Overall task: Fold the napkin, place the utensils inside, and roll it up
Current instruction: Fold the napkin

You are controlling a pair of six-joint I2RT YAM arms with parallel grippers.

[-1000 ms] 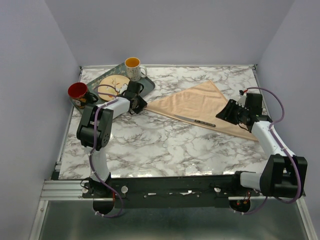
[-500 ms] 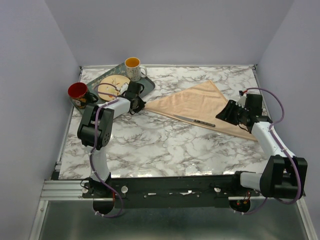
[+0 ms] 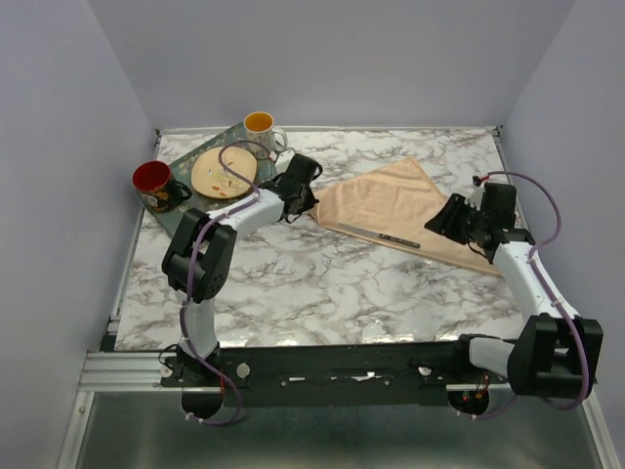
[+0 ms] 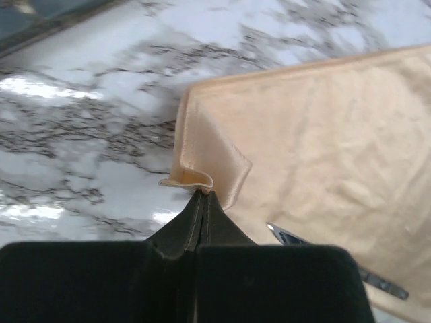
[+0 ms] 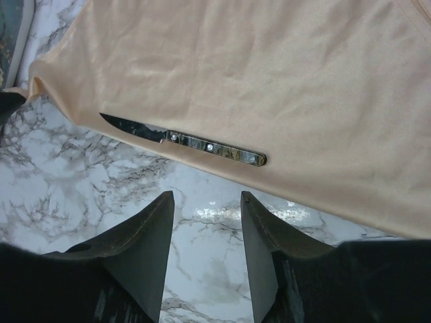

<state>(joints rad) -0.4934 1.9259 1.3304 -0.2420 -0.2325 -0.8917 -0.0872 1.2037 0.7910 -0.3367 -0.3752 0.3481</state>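
The peach napkin (image 3: pixel 391 198) lies folded as a triangle on the marble table, right of centre. One of the utensils, a knife (image 3: pixel 381 235) with a dark handle, rests along its near edge. My left gripper (image 3: pixel 311 201) is shut on the napkin's left corner (image 4: pixel 195 176), which is raised and curled over onto the cloth. The knife tip (image 4: pixel 283 234) shows just right of the fingers. My right gripper (image 3: pixel 444 217) hovers open by the napkin's right part. In its wrist view the knife (image 5: pixel 188 140) and the napkin (image 5: pixel 269 67) lie just beyond the open gripper (image 5: pixel 205 196).
A dark tray (image 3: pixel 210 144) at the back left carries a cream floral plate (image 3: pixel 224 174) and a yellow mug (image 3: pixel 260 131). A red mug (image 3: pixel 155 183) stands at its left end. The tray's edge (image 4: pixel 40 30) shows in the left wrist view.
My left gripper has shut on the napkin's left corner and carried it to the right, turning the tip over. The left arm has swung off the plate. The right arm has barely moved.
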